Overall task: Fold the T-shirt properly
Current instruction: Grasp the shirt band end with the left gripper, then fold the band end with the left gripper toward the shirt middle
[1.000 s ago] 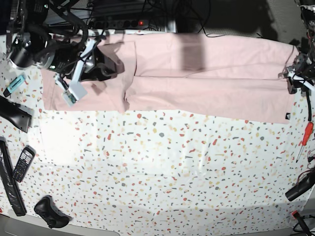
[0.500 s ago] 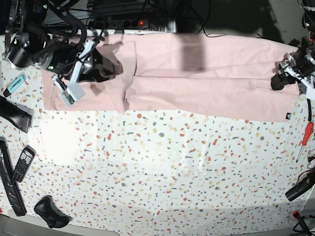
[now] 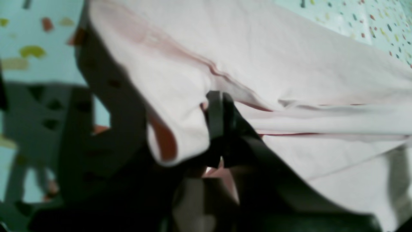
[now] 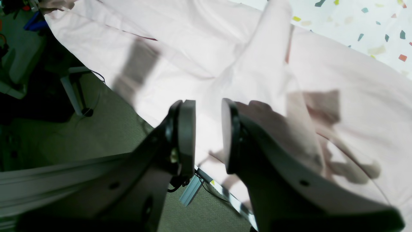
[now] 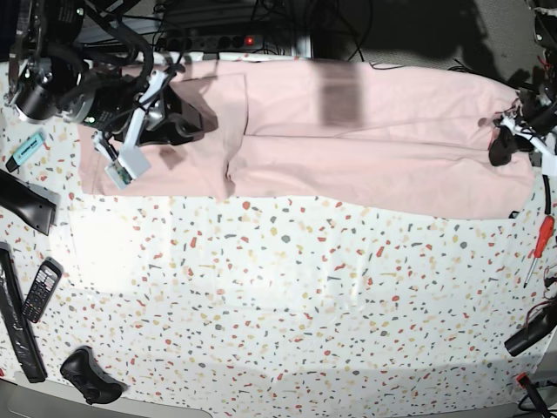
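Both grippers at the ends of the shirt, the left one pinching its edge

The shirt [image 5: 365, 139] lies in a long band across the far side of the table [image 5: 287, 305]. The left gripper [image 3: 219, 129] has its jaws pressed together on the shirt's edge. The right gripper [image 4: 207, 135] hangs above the other end with its jaws a little apart; no cloth is between them.

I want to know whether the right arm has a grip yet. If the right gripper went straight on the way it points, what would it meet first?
Probably the T-shirt: the right gripper has parted jaws with pink cloth directly ahead, nothing between, though depth is unclear.
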Robot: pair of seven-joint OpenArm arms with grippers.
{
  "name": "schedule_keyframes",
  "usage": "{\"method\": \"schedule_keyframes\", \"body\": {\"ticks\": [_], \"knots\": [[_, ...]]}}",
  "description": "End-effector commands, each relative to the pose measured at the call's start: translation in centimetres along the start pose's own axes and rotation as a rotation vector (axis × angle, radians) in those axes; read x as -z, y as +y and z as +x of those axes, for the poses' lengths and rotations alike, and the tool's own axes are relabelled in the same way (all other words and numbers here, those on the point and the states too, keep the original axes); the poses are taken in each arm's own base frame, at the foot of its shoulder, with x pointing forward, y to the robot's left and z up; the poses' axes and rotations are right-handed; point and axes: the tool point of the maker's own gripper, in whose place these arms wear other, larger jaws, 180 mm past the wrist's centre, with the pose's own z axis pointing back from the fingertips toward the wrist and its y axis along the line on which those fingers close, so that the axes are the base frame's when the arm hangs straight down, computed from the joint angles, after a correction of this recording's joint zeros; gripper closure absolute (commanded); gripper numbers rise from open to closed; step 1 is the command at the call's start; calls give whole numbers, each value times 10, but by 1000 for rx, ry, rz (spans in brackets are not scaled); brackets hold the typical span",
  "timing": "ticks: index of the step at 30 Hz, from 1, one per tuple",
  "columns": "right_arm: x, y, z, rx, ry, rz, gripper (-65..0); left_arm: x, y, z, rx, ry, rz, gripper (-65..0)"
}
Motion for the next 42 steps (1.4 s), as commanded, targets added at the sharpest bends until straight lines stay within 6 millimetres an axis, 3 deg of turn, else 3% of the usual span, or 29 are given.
{"method": "schedule_keyframes", "body": {"ticks": [1,4,7,10,15,18,23,26,35,42], "knots": [[-4,2,10,-26,-35,6,-137,-4,5,23,37,-67,9,0],[-4,2,11,-26,-42,6,-137,-5,24,28,59,-76,112,0],[-4,2,17,-26,-73,6,-137,-5,27,30,90,-63,127,0],[-5,2,21,-27,-93,5,-137,-8,21,38,121,-57,122,0],[-4,-8,18,-45,-74,-46,-137,-14,-6,56,140,22,101,0],[-5,-13,19,-56,-82,-73,-137,-16,-38,63,88,44,43,0],[-5,-13,21,-57,-96,-74,-137,-17,-115,72,53,0,-125,0],[-5,-13,21,-58,-94,-76,-137,-19,-150,73,58,-46,-176,0],[-5,-13,23,-58,-101,-76,-137,-7,-264,29,47,11,-441,0],[-5,-13,22,-58,-100,-76,-137,11,-324,15,63,30,-484,0]]}}
